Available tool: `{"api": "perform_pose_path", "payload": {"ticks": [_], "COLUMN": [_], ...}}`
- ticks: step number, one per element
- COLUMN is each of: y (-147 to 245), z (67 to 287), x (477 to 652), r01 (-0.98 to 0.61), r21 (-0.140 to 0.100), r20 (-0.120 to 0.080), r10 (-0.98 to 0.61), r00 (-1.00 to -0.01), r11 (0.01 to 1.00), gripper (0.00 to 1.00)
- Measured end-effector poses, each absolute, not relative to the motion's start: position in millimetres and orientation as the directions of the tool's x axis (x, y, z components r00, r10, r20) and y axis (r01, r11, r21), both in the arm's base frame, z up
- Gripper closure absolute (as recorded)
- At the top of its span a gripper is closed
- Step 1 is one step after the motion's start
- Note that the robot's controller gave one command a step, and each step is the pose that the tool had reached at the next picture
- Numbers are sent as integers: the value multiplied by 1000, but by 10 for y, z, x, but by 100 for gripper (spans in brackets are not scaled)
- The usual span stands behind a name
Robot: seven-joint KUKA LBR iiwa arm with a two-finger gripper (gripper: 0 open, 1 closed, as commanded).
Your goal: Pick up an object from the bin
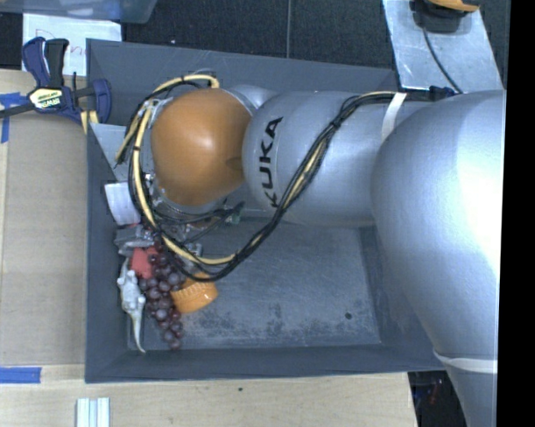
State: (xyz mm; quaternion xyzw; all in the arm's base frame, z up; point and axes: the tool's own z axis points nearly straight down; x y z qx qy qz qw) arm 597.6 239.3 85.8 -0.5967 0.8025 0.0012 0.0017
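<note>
1. The silver arm point(339, 158) reached in from the right across the grey metal bin point(317, 289), and its wrist ended over the bin's left part.
2. A rounded orange cover point(195, 144) sat on the wrist, with yellow and black cables point(249, 244) looping round it and back along the arm.
3. The claw point(166, 235) hung below that cover as a dark mass, largely hidden by it and by the cables. Whether it stood wide or narrow, I could not tell, and nothing could be seen held in it.
4. A small heap of things lay along the bin's left wall, just below the claw in the view.
5. Nearest the claw was a small red piece point(143, 263), touching the upper end of a bunch of dark purple grapes point(164, 303).
6. The grapes ran down towards the bin's lower left corner.
7. A rounded orange thing point(196, 296) lay against the right side of the bunch.
8. A slim white thing point(130, 293) lay on the bunch's left, close to the wall.
9. Higher up, a pale white piece point(119, 203) rested against the left wall beside the orange cover.
10. Which thing of the heap the claw was set on could not be told; it was closest to the red piece and the top of the grapes.
</note>
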Motion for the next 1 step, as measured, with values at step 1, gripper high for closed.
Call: {"api": "perform_pose_path", "payload": {"ticks": [1], "y": [2385], "z": [1161], "x": [6007], "r01": [-957], "r21": [-9], "r20": [-9], "r10": [-957], "r00": [-290], "r11": [290], "gripper": [100]}}
